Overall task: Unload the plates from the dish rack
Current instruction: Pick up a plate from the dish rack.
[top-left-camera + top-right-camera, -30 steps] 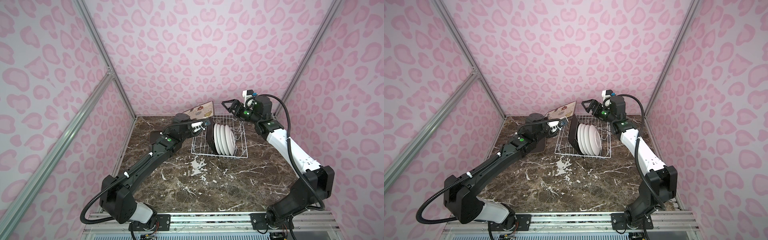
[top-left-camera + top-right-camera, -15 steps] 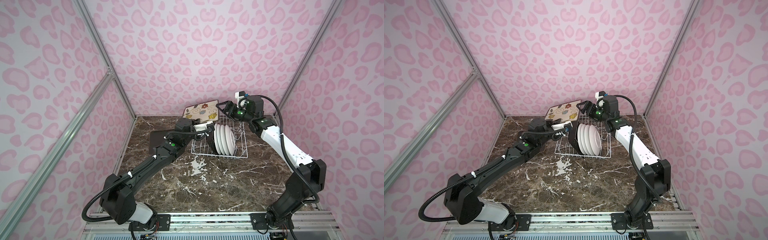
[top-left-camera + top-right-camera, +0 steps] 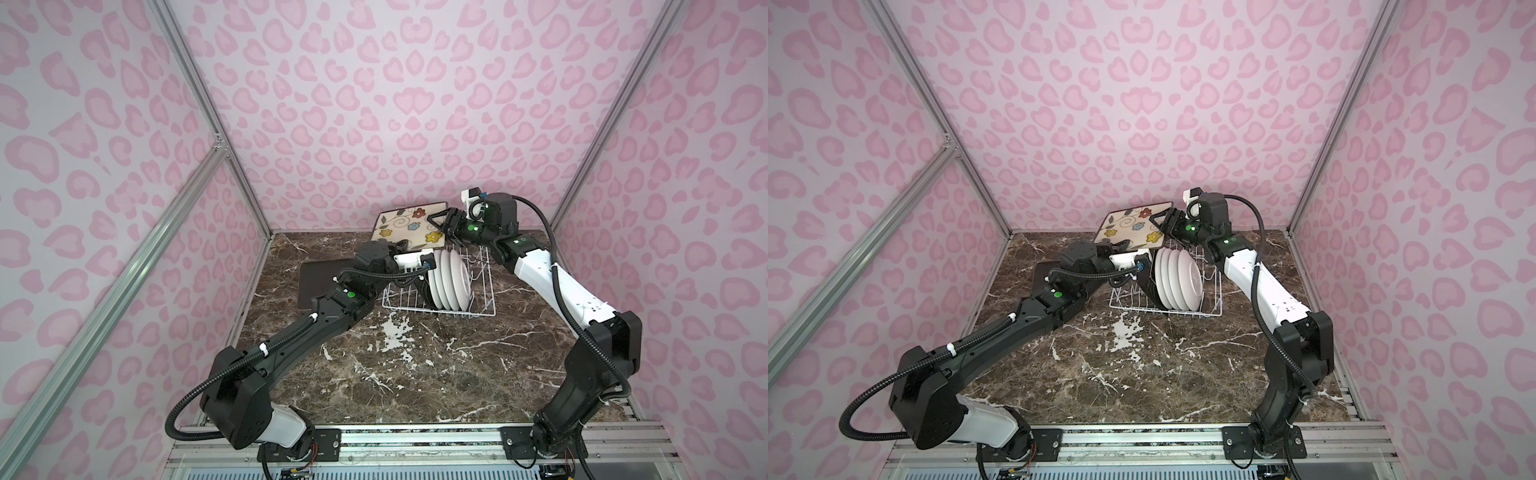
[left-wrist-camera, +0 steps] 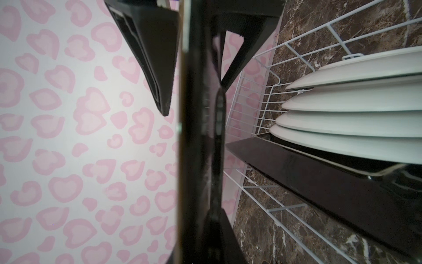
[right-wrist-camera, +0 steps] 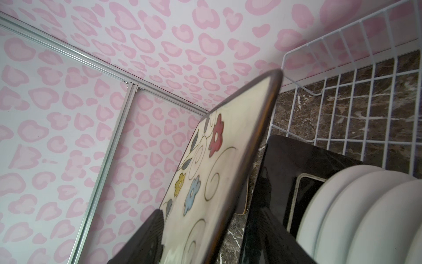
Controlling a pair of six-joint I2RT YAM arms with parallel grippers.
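The plates were split three ways in both top views. One flowered square plate (image 3: 409,226) hung in the air, tilted with its cream face up, off the 11 o'clock corner of the dish rack (image 3: 478,314). The left gripper (image 3: 402,245) was clamped on the plate's near edge, so the plate spread away from it toward 12 o'clock. In the left wrist view the plate showed edge-on, pinched between the two dark fingers (image 4: 159,75). The right gripper (image 3: 441,224) sat at the plate's 3 o'clock edge with its jaws either side of the rim, so the plate lay at 9 o'clock from it. They had not yet bitten on the plate.

Inside the rack, a dark-backed square plate (image 3: 423,286) stood on edge at the 9 o'clock side of four round white plates (image 3: 453,277), all packed close together. Another dark square plate (image 3: 321,282) lay flat, back up, on the marble table (image 3: 415,374) at 9 o'clock of the rack, partly behind the left arm.
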